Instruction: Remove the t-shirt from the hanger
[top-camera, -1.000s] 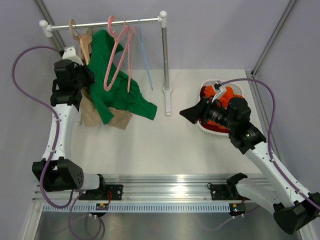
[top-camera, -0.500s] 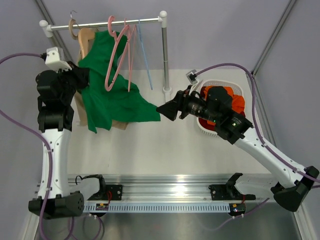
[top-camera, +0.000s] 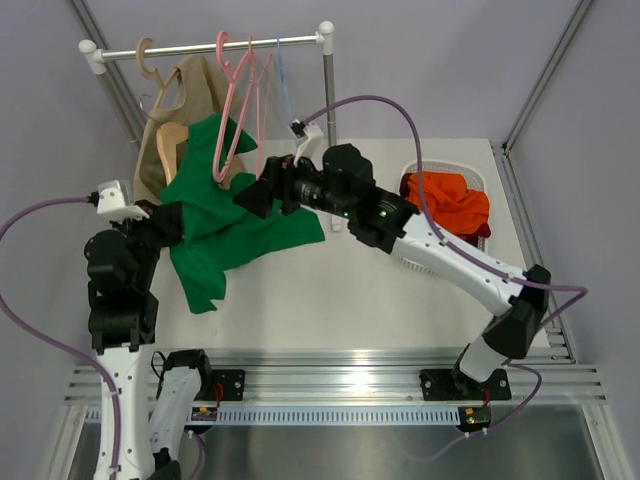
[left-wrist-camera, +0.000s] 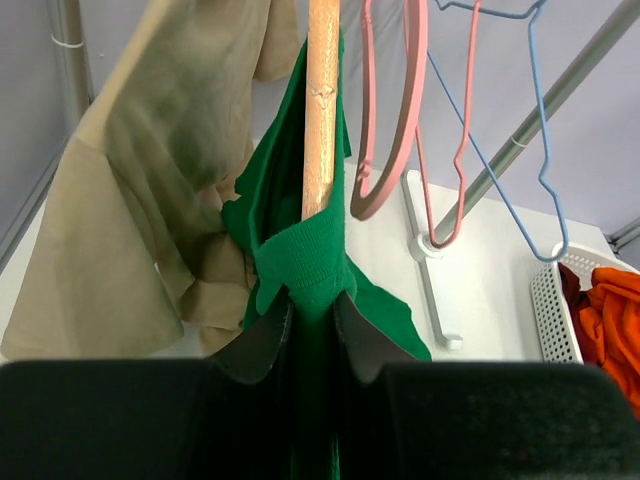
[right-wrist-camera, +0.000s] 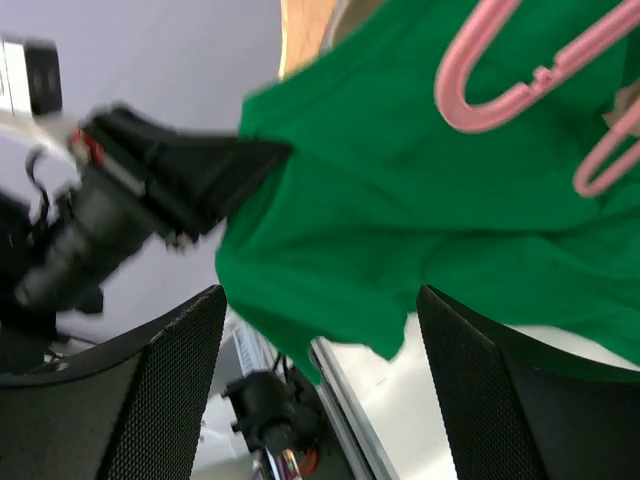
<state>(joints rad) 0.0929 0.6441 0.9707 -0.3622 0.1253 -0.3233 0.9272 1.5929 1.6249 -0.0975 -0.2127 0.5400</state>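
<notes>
The green t-shirt (top-camera: 235, 215) hangs from the light wooden hanger (top-camera: 172, 150), whose bare end sticks out above the cloth, and hangs down above the table. My left gripper (top-camera: 165, 225) is shut on the shirt's left edge. In the left wrist view its fingers pinch a fold of the t-shirt (left-wrist-camera: 305, 265) just below the hanger arm (left-wrist-camera: 320, 110). My right gripper (top-camera: 252, 197) is open and empty, close against the shirt's right side. In the right wrist view the t-shirt (right-wrist-camera: 420, 200) fills the space ahead of the spread fingers (right-wrist-camera: 170, 390).
The beige top (top-camera: 165, 105) hangs behind the shirt on the rail (top-camera: 200, 46). Pink hangers (top-camera: 235, 100) and a blue one (left-wrist-camera: 540, 150) hang to the right. The rail's post (top-camera: 328, 110) stands mid-table. A white basket (top-camera: 412, 258) with orange cloth (top-camera: 450, 200) sits right.
My left gripper has pulled the t-shirt toward the near side. My right arm has swung left from the basket to the shirt. More of the wooden hanger shows.
</notes>
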